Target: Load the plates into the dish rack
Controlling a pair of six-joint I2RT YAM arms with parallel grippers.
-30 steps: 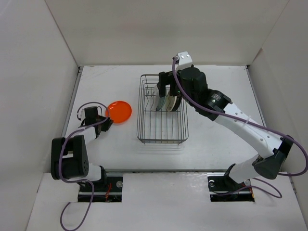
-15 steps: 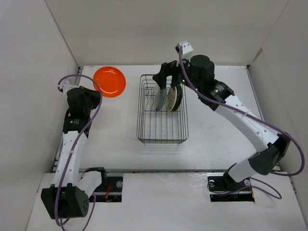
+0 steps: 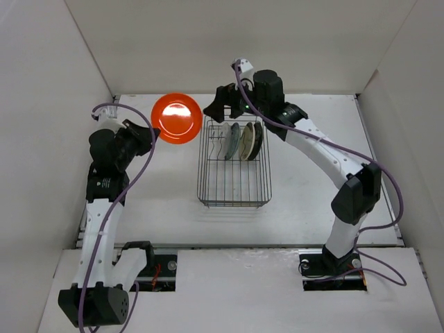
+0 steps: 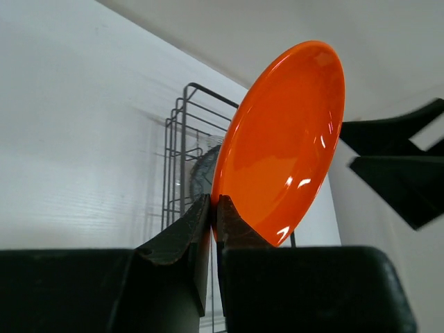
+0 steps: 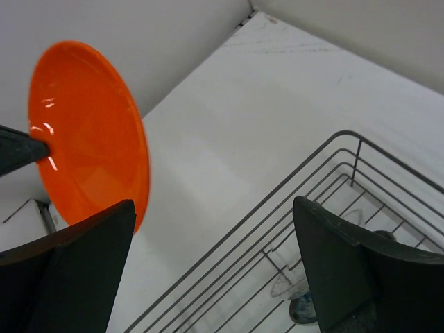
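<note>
The left gripper pinches the orange plate by its rim, above the white table. Just beyond it, the right gripper gapes empty over the dish rack, with white walls around.

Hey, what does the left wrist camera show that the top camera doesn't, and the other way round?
Only the left wrist view: the left gripper shut on the rim of the orange plate, close up. Only the top view: the whole dish rack, its full row of standing plates, and both arms. Both: the orange plate held in the air by the rack's far left corner, with the open right gripper close by.
</note>
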